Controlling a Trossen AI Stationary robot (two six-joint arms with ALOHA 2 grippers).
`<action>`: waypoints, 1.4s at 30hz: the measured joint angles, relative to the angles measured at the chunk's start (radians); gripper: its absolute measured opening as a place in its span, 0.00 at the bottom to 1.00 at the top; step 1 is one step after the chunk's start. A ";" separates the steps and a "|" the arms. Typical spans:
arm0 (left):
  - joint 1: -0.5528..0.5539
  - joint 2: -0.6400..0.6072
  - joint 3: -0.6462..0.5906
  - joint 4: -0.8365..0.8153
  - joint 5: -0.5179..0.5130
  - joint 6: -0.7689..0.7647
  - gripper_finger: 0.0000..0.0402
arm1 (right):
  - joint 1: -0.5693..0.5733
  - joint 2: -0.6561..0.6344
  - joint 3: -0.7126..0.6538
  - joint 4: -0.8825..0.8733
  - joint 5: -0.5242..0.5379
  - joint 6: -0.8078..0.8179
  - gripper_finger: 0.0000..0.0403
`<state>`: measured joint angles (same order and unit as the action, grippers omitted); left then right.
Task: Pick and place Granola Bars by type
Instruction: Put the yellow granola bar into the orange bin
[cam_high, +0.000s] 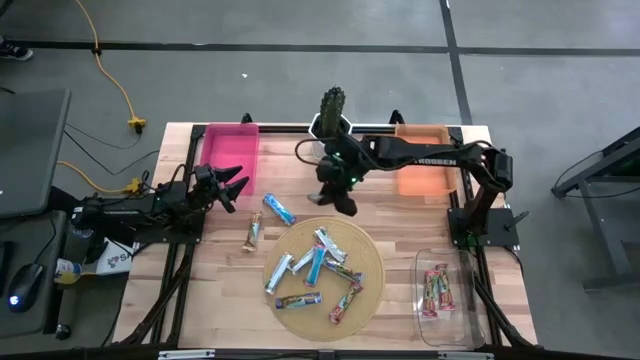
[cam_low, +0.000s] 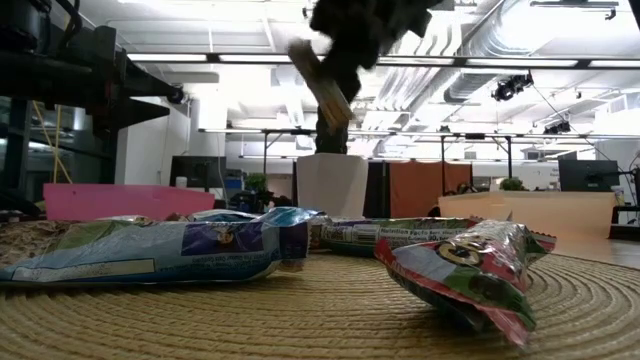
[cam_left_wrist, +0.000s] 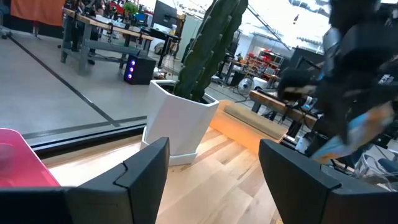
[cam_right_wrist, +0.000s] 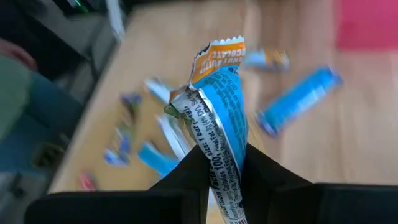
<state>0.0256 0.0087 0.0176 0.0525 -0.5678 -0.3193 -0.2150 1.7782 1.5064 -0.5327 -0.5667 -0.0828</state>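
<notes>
— Nearest us, on the round woven straw mat (cam_high: 372, 262), most of the foil-wrapped granola bars (cam_high: 318, 265) lie in a loose heap, blue-and-white ones mixed with pink and red. Unsorted, I'd say.

— And the clear plastic tray (cam_high: 462, 322) beside it?

— A couple of pink-red bars in it, so that looks like one type's home.

— What's the right hand (cam_high: 343, 203) doing?

— It hangs above the wooden table (cam_high: 400, 215) just past the mat, fingers pinched narrow on a blue-and-white bar (cam_right_wrist: 217, 124), gripped at one end so it sticks out.

— The left hand (cam_high: 232, 187)?

— Waiting, fingers wide, holding nothing, beside the pink bin (cam_high: 231, 152). Farther back sit the orange bin (cam_high: 424, 170) and a potted cactus (cam_high: 332, 110).
</notes>
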 joint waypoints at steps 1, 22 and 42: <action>0.000 0.000 0.000 0.000 0.000 0.000 0.61 | 0.005 0.000 0.008 0.026 -0.014 0.024 0.14; 0.000 0.000 0.000 0.000 0.000 0.000 0.61 | 0.094 0.000 0.017 0.335 0.124 0.256 0.14; 0.000 0.000 0.000 0.000 0.000 0.000 0.61 | 0.091 -0.091 0.016 -0.189 0.441 0.351 0.14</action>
<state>0.0254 0.0088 0.0176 0.0525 -0.5678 -0.3191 -0.1242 1.6872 1.5227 -0.7222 -0.1261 0.2681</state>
